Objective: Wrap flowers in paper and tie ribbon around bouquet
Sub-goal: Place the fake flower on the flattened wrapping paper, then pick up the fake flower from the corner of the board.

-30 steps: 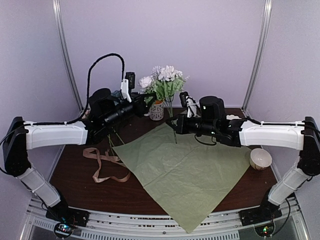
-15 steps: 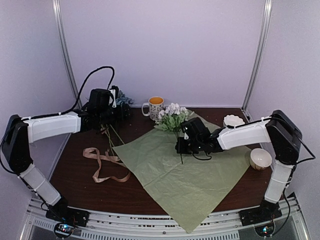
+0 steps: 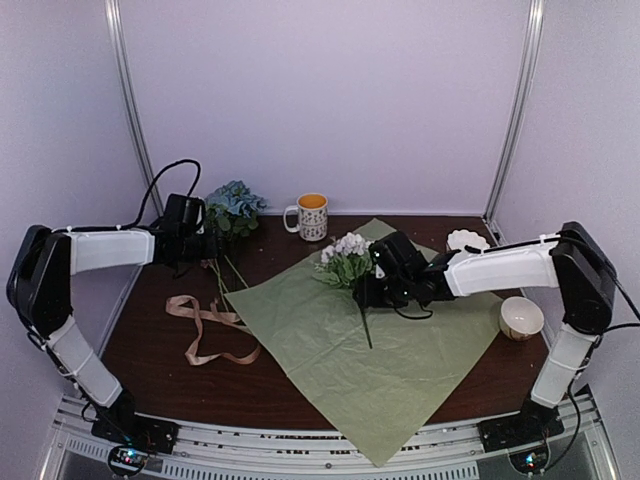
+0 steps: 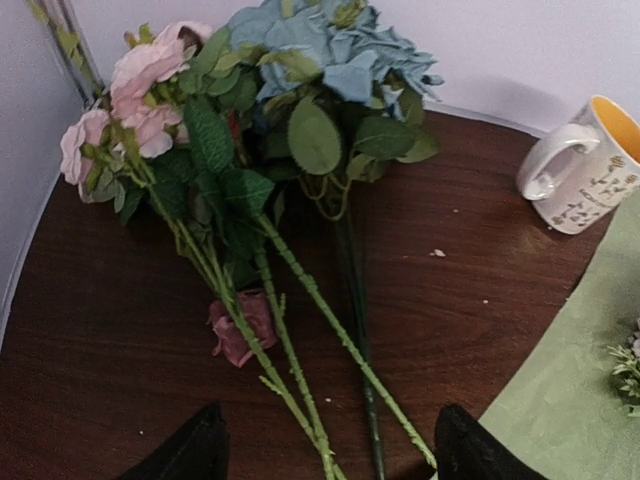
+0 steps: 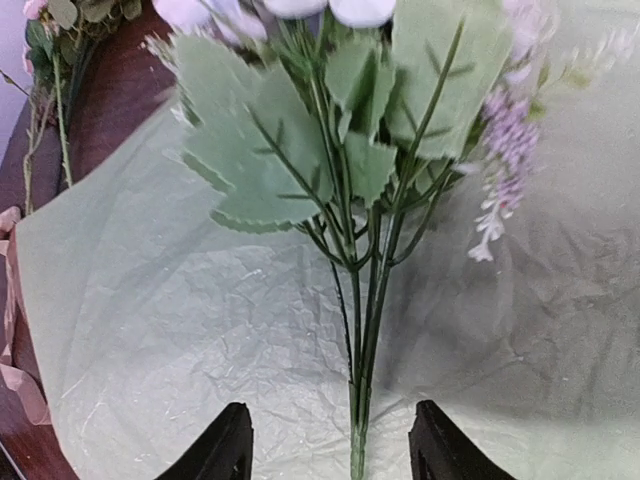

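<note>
Blue hydrangea and pink rose flowers (image 4: 250,110) lie on the dark table at the back left (image 3: 232,205). Their long stems (image 4: 300,330) run between the open jaws of my left gripper (image 4: 325,455), untouched. A white-flowered bunch (image 3: 345,262) rests on the sage-green paper (image 3: 380,340). My right gripper (image 5: 335,450) is open around its stem (image 5: 360,400) without pinching it, low over the sheet (image 5: 180,330). A peach ribbon (image 3: 208,325) lies loose left of the paper. No wrapped bouquet is in view.
A patterned mug (image 3: 312,215) stands at the back centre, also in the left wrist view as the mug (image 4: 580,170). Two small white bowls sit at the right, one (image 3: 521,317) near the paper's corner, the other (image 3: 467,240) farther back. Frame posts flank the table.
Both grippers have opened. The left arm swung back left to the blue and pink flowers on the table. The right arm lowered the white bunch onto the green paper and released it.
</note>
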Robot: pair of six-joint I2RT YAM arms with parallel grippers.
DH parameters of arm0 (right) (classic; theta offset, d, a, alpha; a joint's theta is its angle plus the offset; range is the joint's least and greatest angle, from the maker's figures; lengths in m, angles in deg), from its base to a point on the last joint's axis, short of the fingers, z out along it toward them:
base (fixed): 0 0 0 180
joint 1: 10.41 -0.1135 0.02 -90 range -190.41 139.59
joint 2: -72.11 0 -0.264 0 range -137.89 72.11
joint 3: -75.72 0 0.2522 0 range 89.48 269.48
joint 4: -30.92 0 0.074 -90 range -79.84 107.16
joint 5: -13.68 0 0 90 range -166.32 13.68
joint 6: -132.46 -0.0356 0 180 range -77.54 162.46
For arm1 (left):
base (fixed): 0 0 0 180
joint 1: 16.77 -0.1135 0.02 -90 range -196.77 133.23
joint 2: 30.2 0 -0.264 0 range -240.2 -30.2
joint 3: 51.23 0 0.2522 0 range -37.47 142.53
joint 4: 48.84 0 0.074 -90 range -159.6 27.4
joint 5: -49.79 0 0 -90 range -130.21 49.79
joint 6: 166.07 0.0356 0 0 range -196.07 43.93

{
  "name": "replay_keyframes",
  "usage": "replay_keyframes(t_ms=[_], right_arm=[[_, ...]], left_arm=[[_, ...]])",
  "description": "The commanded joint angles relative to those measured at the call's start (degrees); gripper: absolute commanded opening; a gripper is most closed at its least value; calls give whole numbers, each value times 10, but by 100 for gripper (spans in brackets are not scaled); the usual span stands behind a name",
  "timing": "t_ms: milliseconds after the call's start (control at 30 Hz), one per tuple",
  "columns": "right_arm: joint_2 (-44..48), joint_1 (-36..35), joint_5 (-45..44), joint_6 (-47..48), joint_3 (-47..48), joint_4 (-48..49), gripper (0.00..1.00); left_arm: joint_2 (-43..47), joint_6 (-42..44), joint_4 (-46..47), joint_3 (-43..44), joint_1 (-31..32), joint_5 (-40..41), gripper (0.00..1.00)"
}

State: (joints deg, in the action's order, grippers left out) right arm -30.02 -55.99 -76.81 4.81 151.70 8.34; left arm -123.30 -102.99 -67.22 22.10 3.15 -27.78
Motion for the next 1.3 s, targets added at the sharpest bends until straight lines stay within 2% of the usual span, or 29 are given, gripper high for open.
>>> replay_keyframes(t_ms=[0, 133, 233, 433, 633, 700, 967, 1267], right_arm=[[86, -5, -51, 20, -21, -26, 55], [127, -5, -65, 37, -36, -37, 56], [133, -5, -72, 47, -40, -44, 56], [129, -5, -70, 50, -42, -53, 56], [135, -5, -72, 55, -46, -54, 56], [135, -5, -74, 58, -44, -59, 56], [135, -5, -74, 63, -45, -64, 56], [144, -5, -77, 74, -40, -77, 56]], left_arm=[[-37, -16, 6, 8, -44, -28, 67], [-73, -43, 24, 15, -79, -65, 59], [-108, -59, 35, 36, -100, -100, 59], [-173, -43, 17, 103, -102, -107, 62], [-219, -47, 4, 146, -102, -114, 52], [-233, -47, -9, 161, -102, -109, 45], [-246, -45, -26, 167, -105, -85, 36], [-212, -31, -34, 148, -146, -75, 40]])
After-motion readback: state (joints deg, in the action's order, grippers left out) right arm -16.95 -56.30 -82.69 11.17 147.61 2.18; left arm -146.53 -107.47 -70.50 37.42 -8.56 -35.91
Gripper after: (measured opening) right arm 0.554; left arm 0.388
